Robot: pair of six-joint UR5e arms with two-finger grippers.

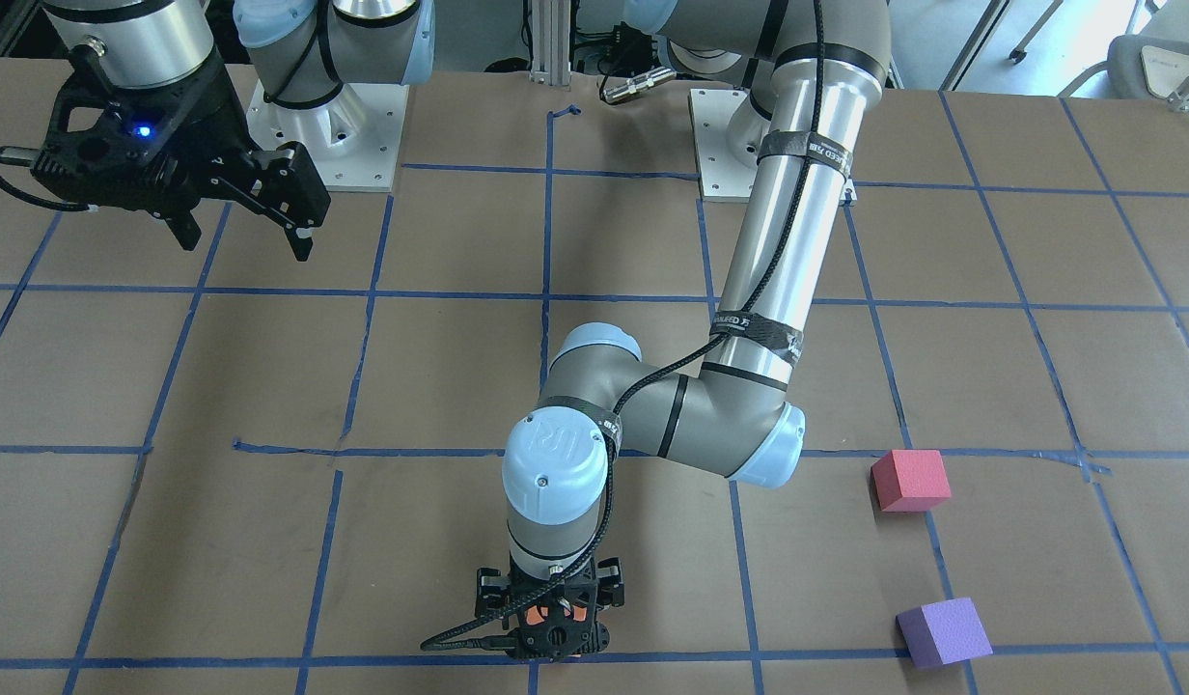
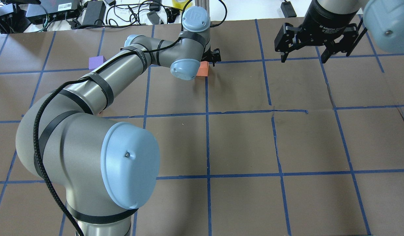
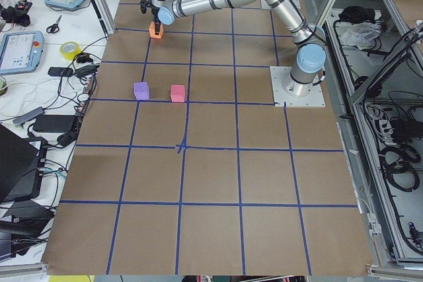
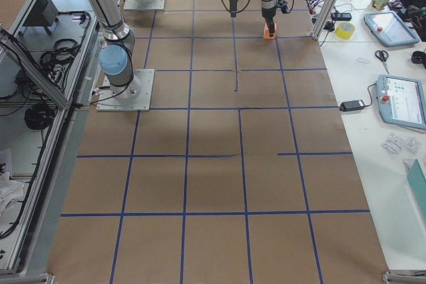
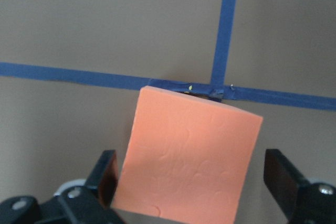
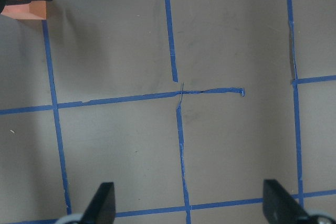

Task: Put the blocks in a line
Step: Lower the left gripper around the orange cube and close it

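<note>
Orange block (image 2: 202, 68) sits skewed between the parted fingers of my left gripper (image 5: 191, 166) — unclamped; I'd square the wrist to it before closing. Right gripper (image 2: 303, 60) hangs spread, empty.

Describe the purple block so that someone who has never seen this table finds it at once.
On the brown table, look at the half on the robot's left, where two loose cubes sit apart. The purple block is the one farther from the robot. Its neighbour, the pinkish-red block, lies nearer the robot.
</note>
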